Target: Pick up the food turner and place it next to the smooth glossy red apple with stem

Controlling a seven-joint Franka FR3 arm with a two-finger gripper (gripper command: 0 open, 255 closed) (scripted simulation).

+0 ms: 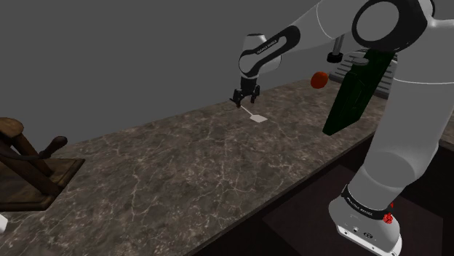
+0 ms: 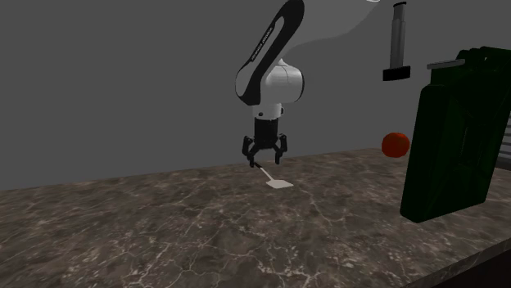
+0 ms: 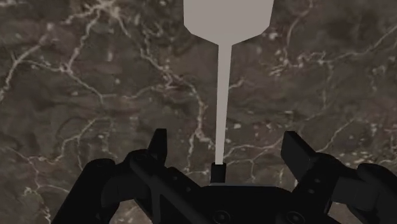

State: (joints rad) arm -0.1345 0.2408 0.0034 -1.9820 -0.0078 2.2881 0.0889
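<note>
My hand (image 2: pixel 264 157) hangs wide open just above the surface (image 2: pixel 147 233), over the handle end of the pale food turner (image 3: pixel 221 89). The turner lies flat. Its long axis runs straight out from between my fingers, blade farthest from me, so they straddle the thin handle crosswise without touching it. A straight drop should do. The red apple (image 2: pixel 395 144) sits well apart, toward the second exterior view's right.
</note>
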